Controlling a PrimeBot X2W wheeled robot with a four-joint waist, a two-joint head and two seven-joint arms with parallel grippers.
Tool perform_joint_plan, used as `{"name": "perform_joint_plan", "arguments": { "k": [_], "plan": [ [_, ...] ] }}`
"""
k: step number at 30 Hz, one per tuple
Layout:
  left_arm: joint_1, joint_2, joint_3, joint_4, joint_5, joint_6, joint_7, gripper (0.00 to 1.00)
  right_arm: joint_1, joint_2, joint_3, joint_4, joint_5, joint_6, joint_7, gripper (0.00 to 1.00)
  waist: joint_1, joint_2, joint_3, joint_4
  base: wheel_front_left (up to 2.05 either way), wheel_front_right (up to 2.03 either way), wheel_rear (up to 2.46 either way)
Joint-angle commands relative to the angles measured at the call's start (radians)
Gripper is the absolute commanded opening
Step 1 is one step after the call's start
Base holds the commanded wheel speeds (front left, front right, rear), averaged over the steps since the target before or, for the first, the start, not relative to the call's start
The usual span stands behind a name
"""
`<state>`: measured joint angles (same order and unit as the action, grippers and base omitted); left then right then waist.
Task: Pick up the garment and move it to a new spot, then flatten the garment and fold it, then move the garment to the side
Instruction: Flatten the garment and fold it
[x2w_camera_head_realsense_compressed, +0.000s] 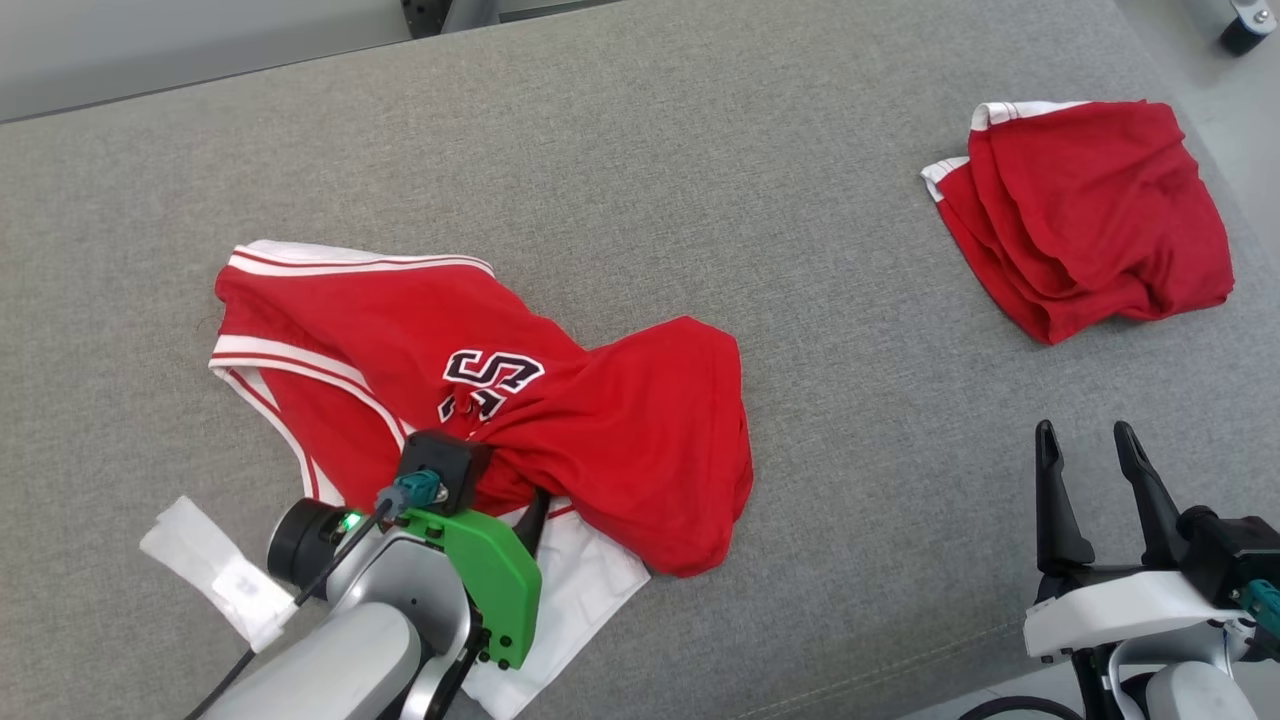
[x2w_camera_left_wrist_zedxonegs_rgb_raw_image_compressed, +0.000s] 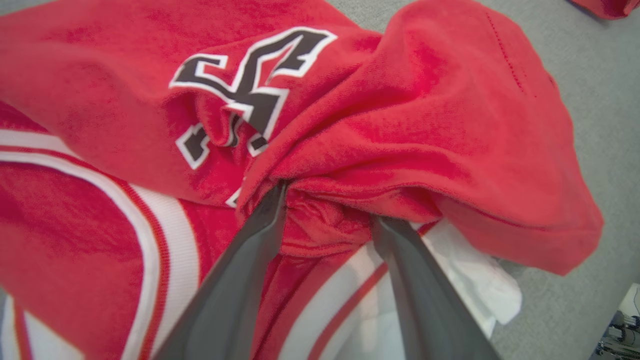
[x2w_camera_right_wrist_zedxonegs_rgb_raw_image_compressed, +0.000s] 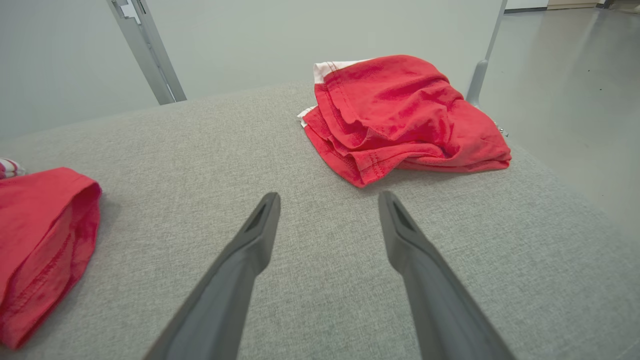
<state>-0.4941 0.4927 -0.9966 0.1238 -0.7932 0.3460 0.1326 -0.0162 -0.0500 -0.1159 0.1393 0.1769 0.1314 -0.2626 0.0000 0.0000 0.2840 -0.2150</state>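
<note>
L gripper (x2w_camera_left_wrist_zedxonegs_rgb_raw_image_compressed: 327, 210) sits at the near edge of the grey cushion (x2w_camera_head_realsense_compressed: 700, 150), left of mid, nose down on the jersey (x2w_camera_head_realsense_compressed: 620, 450). Fingers (x2w_camera_left_wrist_zedxonegs_rgb_raw_image_compressed: 235, 280) are apart, abt half as wide as the other arm's, tips tucked under a thick red fold w/ a wad of cloth bunched between them. Can't tell if that wad is squeezed at all. R gripper (x2w_camera_head_realsense_compressed: 1085, 440) is at the near right corner, fingers spread wide, nothing between them, just bare grey fabric beyond, well apart from both garments.

White tape strip is on the L arm's cable, just left of the L wrist, close to the jersey but apart from it.

Jersey is on the near-left part of the cushion, crumpled, not flat. Right half is humped into a rounded red mass, w/ a white panel (x2w_camera_head_realsense_compressed: 590, 590) poking out under it toward the near edge. Dark number print (x2w_camera_head_realsense_compressed: 490, 375) w/ white outline is creased mid-jersey, just beyond the gripper. Red-white striped trim (x2w_camera_head_realsense_compressed: 330, 262) runs along its far and left sides.

Shorts (x2w_camera_head_realsense_compressed: 1090, 210), red w/ a white band, lie roughly folded by the far right corner, well apart from the jersey.

Past the far edge: pale wall, metal strut (x2w_camera_right_wrist_zedxonegs_rgb_raw_image_compressed: 145, 50), a castor (x2w_camera_head_realsense_compressed: 1245, 30) on the floor beyond the right corner
</note>
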Motion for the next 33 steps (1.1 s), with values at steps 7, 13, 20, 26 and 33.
{"name": "perform_joint_plan", "arguments": {
  "k": [7,13,20,26,33],
  "plan": [
    [-0.067,0.082,-0.061,-0.193,0.08,0.017,0.127,1.0,0.016,-0.002,-0.011,-0.001,0.0,-0.002,-0.003,1.0,0.0,0.0,-0.012,-0.01,0.0,0.0,0.0],
    [-0.088,0.158,-0.115,-0.453,0.144,0.048,0.241,1.0,0.023,-0.002,-0.011,0.0,0.007,-0.002,-0.003,1.0,0.0,0.0,-0.02,-0.017,0.0,0.0,0.0],
    [-0.13,0.06,-0.188,-0.442,0.152,-0.018,0.277,1.0,0.0,-0.002,-0.002,0.002,0.011,-0.002,-0.003,1.0,0.0,0.0,-0.013,-0.024,0.0,0.0,0.0],
    [-0.184,-0.03,-0.255,-0.187,0.209,-0.139,0.31,1.0,-0.007,-0.002,0.009,0.01,0.025,-0.002,-0.003,1.0,0.0,0.0,-0.012,-0.054,0.0,0.0,0.0],
    [-0.183,-0.078,-0.274,-0.011,0.241,-0.214,0.313,0.76,0.009,-0.001,0.002,0.016,0.034,-0.002,-0.003,1.0,0.0,0.0,-0.021,-0.073,0.0,0.0,0.0]
  ]
}}
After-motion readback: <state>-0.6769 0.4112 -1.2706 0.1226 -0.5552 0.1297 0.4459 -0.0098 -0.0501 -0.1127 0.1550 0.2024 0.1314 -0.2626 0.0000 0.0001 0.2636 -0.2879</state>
